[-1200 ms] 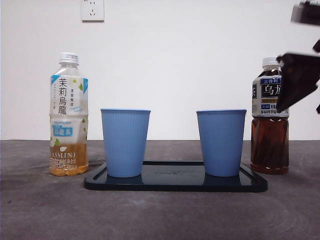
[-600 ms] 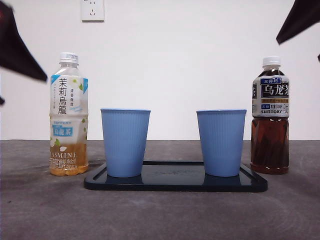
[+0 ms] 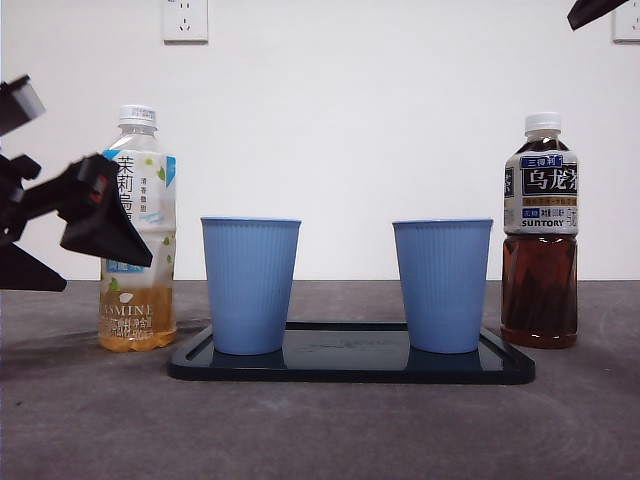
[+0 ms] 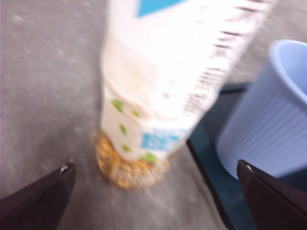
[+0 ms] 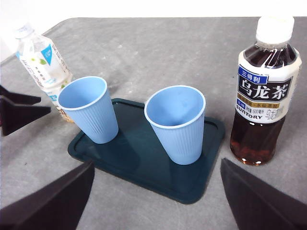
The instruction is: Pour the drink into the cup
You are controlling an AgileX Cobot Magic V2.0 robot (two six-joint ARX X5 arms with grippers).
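- Front view: the left gripper (image 3: 75,225) hangs by the jasmine bottle (image 3: 138,230), jaws spread wide, not gripping it.
- Left wrist view: that bottle (image 4: 168,86) stands between the two open jaws, blurred, with the left cup (image 4: 268,115) just beside it.
- Both cups, left (image 3: 250,285) and right (image 3: 443,285), stand upright on the tray (image 3: 350,365).
- Oolong bottle (image 3: 540,235) stands capped beside the tray.
- Right gripper (image 5: 153,201) waits high above, jaws wide apart.
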